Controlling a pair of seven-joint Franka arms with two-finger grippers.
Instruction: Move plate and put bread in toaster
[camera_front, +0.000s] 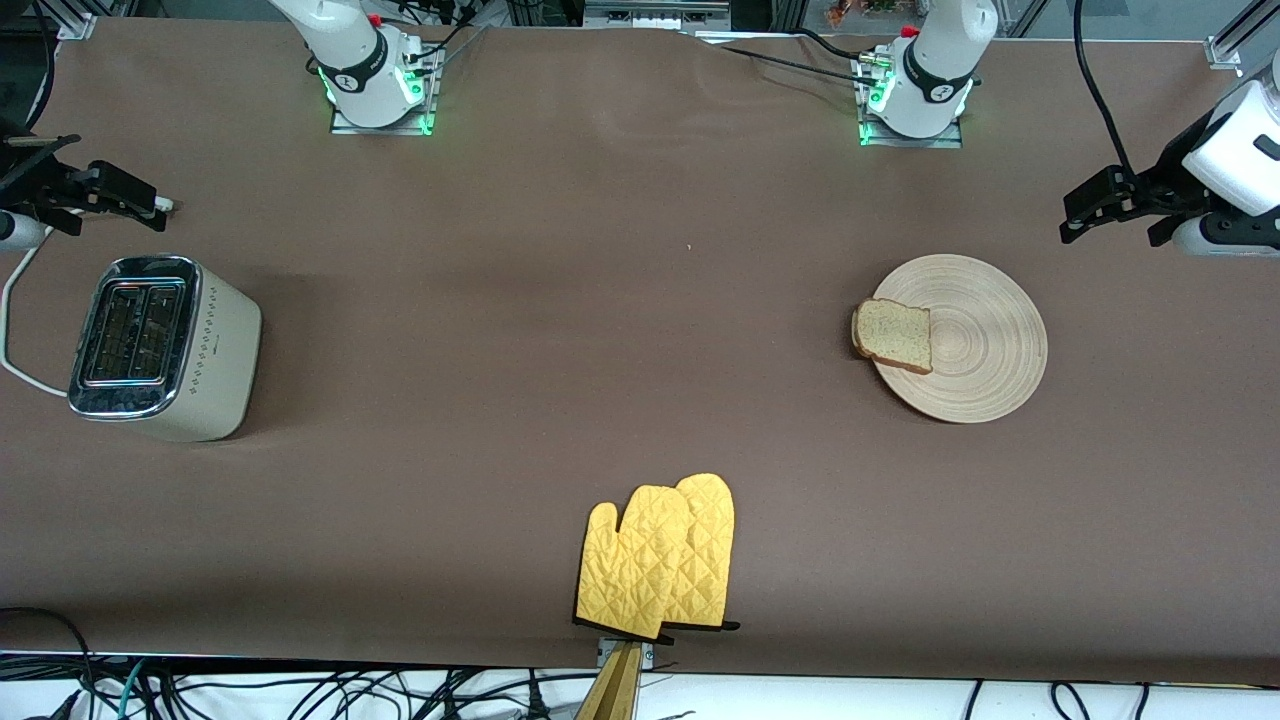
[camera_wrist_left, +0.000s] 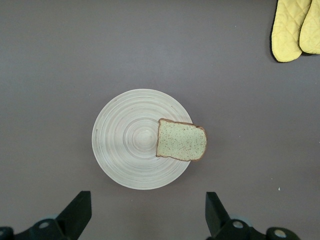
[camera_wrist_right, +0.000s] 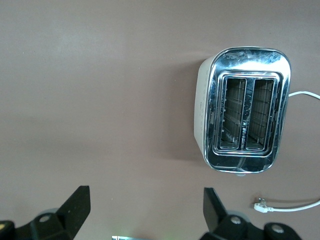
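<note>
Bread (camera_front: 893, 335) lies on the plate's (camera_front: 985, 340) edge toward the table's middle in the front view; the toaster (camera_front: 160, 345) stands at the right arm's end. Left wrist view: left gripper (camera_wrist_left: 147, 212) hangs spread above the plate. Right wrist view: right gripper (camera_wrist_right: 145, 212) hangs spread beside the toaster's 2 slots.

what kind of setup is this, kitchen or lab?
Most likely a robotics lab bench staged as a kitchen: two arm bases bolted to a brown-covered table, loose cables along its edge, and props only: toaster, plate with bread, oven mitts.
</note>
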